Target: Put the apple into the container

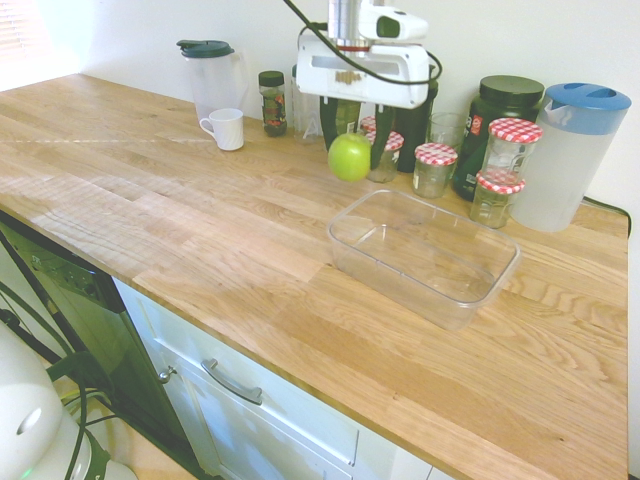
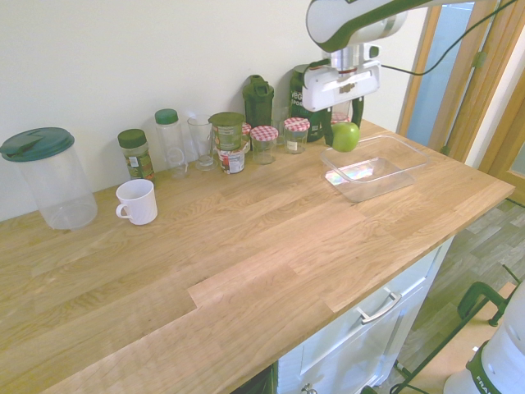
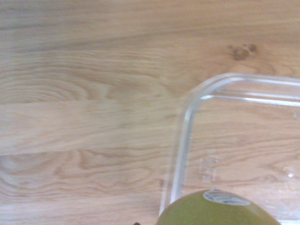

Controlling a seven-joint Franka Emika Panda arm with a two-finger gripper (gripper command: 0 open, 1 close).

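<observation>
A small shiny green apple (image 1: 350, 156) hangs in the air, pinched between the dark fingers of my gripper (image 1: 351, 152), which is shut on it. It hovers just over the back-left corner of the clear plastic container (image 1: 480, 291), which sits empty on the wooden counter. From the other side, the apple (image 2: 345, 136) hangs above the container's back-left rim (image 2: 330, 162). In the wrist view the apple (image 3: 215, 211), with a small sticker on it, shows over the container's rounded corner (image 3: 183, 117).
Behind the container stand several glass jars with red-checked lids (image 1: 435, 166), a dark shaker bottle (image 1: 414, 98), a black tub (image 1: 505, 105) and a blue-lidded pitcher (image 1: 570, 155). A white mug (image 1: 225, 128) and a green-lidded jug (image 1: 208, 72) stand further left.
</observation>
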